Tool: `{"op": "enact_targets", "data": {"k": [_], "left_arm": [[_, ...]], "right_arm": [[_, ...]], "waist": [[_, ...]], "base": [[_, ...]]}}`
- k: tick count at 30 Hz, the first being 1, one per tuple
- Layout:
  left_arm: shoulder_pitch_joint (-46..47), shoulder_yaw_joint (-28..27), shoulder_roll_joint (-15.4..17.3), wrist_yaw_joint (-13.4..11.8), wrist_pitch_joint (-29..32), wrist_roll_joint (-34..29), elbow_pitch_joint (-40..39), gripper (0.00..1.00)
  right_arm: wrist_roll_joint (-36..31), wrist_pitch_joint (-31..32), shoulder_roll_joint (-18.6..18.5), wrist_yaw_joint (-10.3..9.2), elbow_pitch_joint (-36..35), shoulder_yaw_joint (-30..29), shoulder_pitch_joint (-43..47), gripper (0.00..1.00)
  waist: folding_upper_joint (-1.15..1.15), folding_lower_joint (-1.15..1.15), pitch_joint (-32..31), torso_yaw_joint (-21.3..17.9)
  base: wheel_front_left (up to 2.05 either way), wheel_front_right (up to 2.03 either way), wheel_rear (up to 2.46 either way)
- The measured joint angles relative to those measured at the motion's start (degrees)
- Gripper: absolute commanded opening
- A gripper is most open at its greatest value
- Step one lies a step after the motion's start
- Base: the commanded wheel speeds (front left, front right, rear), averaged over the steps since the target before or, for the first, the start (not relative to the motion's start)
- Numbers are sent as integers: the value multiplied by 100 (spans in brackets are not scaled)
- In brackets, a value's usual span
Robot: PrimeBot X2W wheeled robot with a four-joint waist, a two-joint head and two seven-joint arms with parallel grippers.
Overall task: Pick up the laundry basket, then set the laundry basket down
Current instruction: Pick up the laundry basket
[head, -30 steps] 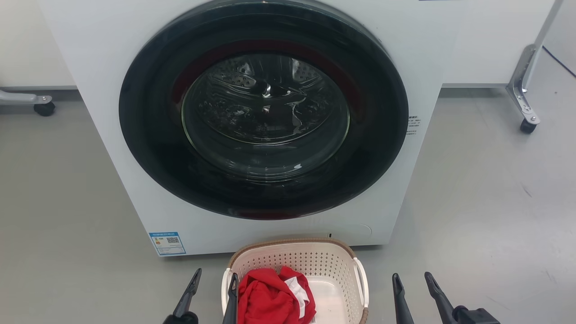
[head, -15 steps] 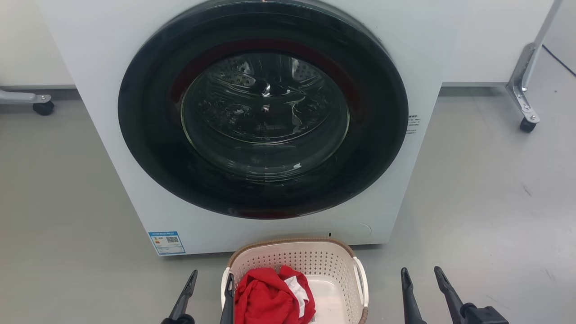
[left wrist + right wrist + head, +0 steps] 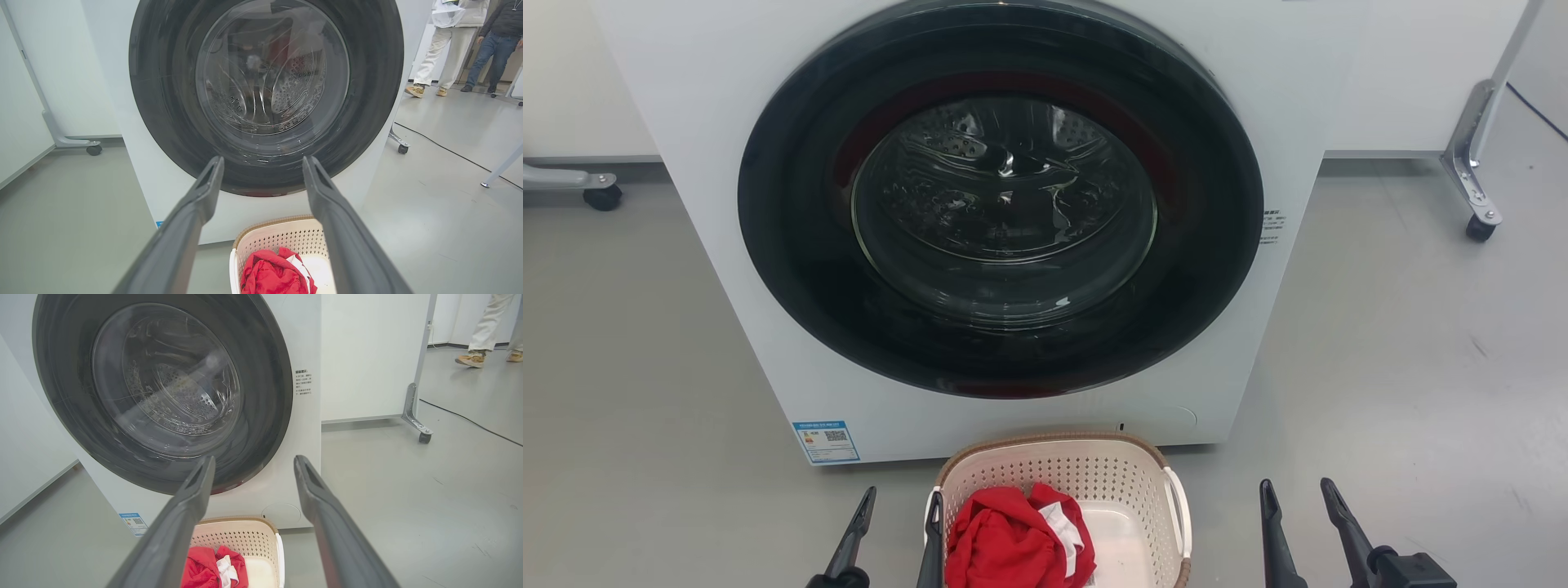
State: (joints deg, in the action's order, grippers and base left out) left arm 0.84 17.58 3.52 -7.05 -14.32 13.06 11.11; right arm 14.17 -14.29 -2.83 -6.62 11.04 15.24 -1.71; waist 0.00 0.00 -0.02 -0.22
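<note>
1. Smooth grey floor [image 3: 1421, 327], faintly scuffed.
2. White washer [image 3: 1005, 204], its round dark door closed.
3. White panels [image 3: 1405, 73] on castors [image 3: 1478, 229] behind.
4. Black cable [image 3: 470, 421] crosses the floor; people's legs [image 3: 445, 53] beyond.

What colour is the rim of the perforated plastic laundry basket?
Brown woven-look rim on the cream laundry basket; clearest in the head view.
</note>
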Motion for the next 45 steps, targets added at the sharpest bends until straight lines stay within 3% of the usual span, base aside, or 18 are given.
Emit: {"op": "enact_targets", "data": {"k": [29, 45], "left_arm": [[-15, -52, -21, 43, 0, 9, -70, 100], [280, -129, -40, 43, 0, 9, -222, 100]], "right_arm": [[-7, 0, 3, 18, -88, -36, 101, 100], [-62, 0, 5, 116, -178, -174, -211, 100]], "waist": [[0, 0, 39, 5], [0, 0, 832, 10]], "base": [[0, 0, 0], [0, 0, 0]]}}
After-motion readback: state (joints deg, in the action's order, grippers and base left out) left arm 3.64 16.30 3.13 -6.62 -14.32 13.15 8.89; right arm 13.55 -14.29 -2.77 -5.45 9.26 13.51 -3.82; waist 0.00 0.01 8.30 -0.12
